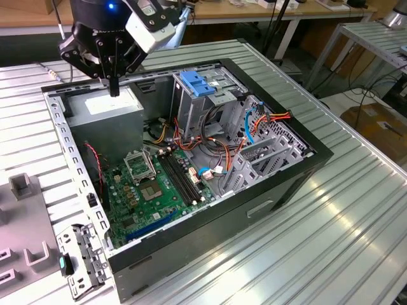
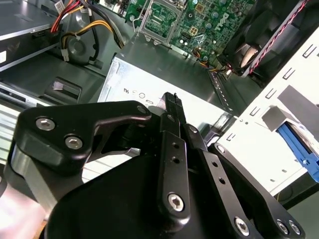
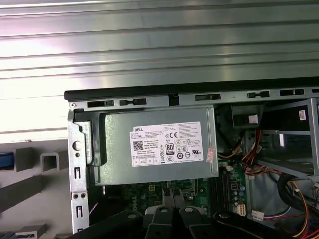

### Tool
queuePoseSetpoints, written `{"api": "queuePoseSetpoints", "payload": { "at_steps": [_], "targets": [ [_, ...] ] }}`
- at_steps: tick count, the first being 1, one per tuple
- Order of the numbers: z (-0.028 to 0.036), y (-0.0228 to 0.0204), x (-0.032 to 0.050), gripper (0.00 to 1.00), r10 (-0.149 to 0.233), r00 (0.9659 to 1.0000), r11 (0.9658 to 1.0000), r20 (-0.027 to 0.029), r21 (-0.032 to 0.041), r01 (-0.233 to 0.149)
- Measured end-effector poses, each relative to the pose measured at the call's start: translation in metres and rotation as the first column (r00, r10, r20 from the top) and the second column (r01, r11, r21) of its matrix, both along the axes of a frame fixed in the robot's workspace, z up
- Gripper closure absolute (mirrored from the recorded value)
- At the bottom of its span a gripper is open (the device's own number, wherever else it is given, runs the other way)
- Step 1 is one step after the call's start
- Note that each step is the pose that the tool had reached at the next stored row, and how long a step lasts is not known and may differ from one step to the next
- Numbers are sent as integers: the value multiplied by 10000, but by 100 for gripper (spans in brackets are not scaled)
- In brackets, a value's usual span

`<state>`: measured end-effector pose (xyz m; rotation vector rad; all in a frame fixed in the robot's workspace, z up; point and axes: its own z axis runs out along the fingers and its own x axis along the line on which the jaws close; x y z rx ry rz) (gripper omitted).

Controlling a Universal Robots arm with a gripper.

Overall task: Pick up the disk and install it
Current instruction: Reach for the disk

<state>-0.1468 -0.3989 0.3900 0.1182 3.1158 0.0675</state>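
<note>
Second wrist view: the empty gripper, pressed together, sits well apart from the disk.

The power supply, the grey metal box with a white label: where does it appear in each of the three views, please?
Exterior view: the power supply sits in the case's far corner, toward the exterior view's left, under the gripper.
Second wrist view: its grey top lies beyond the gripper.
First wrist view: its label faces the camera.
Shared landmark: the green motherboard beside it.
</note>
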Motion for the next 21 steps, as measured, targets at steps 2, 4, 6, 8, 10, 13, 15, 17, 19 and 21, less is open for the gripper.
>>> {"api": "queuePoseSetpoints", "payload": {
  "at_steps": [2, 4, 6, 8, 10, 13, 15, 17, 19, 21],
  "targets": [
    [-1, 0, -9, 89, 0, 10000, 10000, -3, 0, 0],
    [-2, 0, -19, 89, 0, 10000, 10000, -4, 0, 0],
    [-4, 0, -34, 89, 0, 10000, 10000, -9, 1, 0],
    [-5, 0, -41, 89, 1, 10000, 10000, -13, 0, -1],
    [-7, 0, -49, 89, 0, 10000, 10000, -15, 1, 0],
    [-9, 0, -60, 89, 0, 10000, 10000, -20, 0, 0],
    [-10, 0, -67, 89, -1, 10000, 10000, -24, 1, 1],
    [-11, 0, -75, 89, 0, 10000, 10000, -27, 0, 0],
    [-13, 0, -86, 89, -1, 10000, 10000, -30, 0, 1],
    [-14, 0, -94, 89, 0, 10000, 10000, -32, 0, 0]
  ]
}}
